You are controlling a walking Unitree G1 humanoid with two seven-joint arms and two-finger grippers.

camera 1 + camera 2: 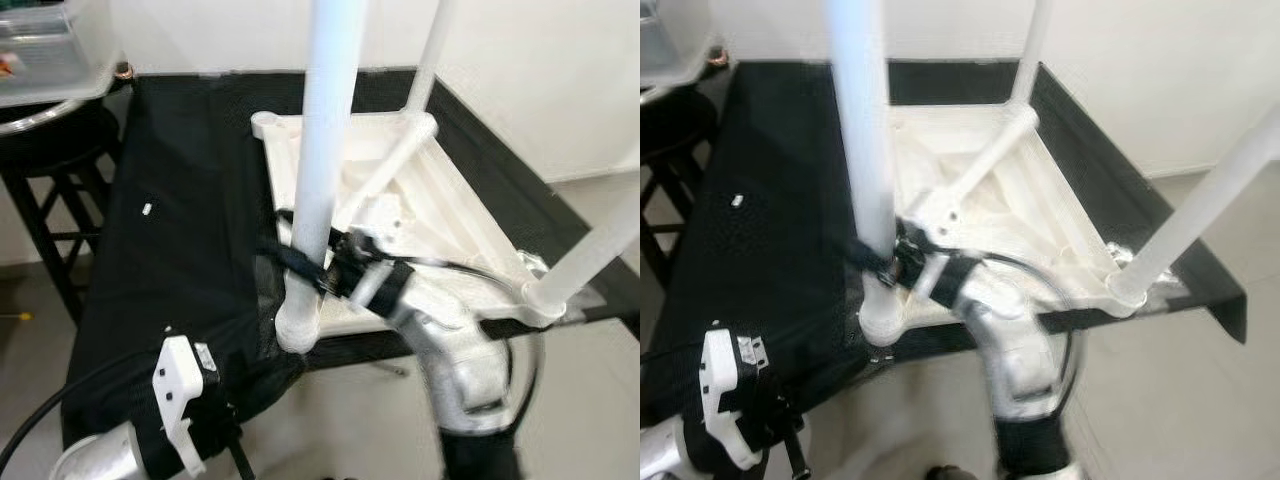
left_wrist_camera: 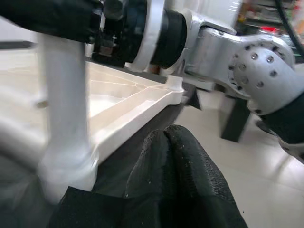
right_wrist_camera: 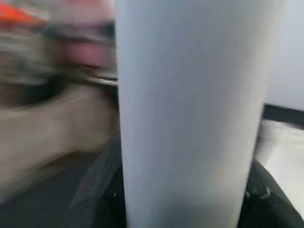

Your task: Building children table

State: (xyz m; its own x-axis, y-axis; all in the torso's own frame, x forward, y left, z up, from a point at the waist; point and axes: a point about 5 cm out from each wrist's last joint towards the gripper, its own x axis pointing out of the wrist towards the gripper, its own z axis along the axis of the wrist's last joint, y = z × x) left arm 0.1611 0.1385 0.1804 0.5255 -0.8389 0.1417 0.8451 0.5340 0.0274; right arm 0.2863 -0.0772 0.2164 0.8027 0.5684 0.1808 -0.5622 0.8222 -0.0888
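A white children's table lies upside down on a black-covered bench. Three white legs stand up from its corners: a near one, a far one and one on the right. My right gripper is shut around the near leg just above its socket; that leg looms close in the right wrist view. My left gripper sits low at the bench's near edge, below and to the left of that leg, fingers pressed together with nothing between them.
A small white part lies on the black cover to the left of the table. A black stool with a clear plastic bin stands at the far left. A white wall runs behind, and pale floor lies to the right.
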